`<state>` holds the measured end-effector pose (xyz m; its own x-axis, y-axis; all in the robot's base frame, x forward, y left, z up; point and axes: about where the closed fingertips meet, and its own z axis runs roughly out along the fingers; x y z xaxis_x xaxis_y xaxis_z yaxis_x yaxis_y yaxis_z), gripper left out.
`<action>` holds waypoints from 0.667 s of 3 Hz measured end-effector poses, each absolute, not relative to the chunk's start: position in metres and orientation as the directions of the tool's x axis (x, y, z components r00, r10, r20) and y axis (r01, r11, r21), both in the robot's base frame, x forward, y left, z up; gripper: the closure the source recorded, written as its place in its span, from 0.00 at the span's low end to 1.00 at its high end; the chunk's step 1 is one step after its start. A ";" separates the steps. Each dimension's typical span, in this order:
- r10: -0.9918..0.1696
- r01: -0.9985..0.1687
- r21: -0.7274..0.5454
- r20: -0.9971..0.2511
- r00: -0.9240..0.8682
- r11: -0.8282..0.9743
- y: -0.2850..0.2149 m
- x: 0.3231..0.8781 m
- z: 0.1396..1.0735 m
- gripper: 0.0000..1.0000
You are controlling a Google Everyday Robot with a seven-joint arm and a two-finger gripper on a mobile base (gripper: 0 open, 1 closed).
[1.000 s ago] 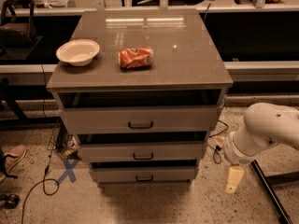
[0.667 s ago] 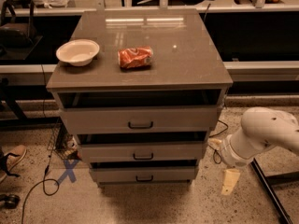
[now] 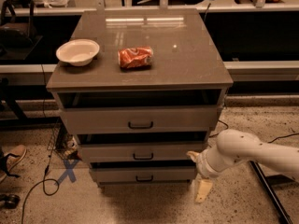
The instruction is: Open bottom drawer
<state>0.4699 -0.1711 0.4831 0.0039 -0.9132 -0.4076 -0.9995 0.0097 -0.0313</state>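
Grey-beige bottom drawer sits lowest in the stack. Gripper hangs just off its right corner; it's open. Best: swing left, square onto black handle, pull straight.

So the round white bowl and the crumpled red snack packet both sit on top of the grey-beige three-drawer cabinet, with the bowl on the left. The narrow grey-beige bottom drawer is lowest in the cabinet. The pale two-finger gripper hangs just off the cabinet's lower right corner.
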 end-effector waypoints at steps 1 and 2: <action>-0.900 -1.000 -0.014 -0.435 0.025 -0.021 -0.133 0.475 0.427 0.00; -0.900 -1.000 -0.014 -0.435 0.025 -0.021 -0.133 0.475 0.427 0.00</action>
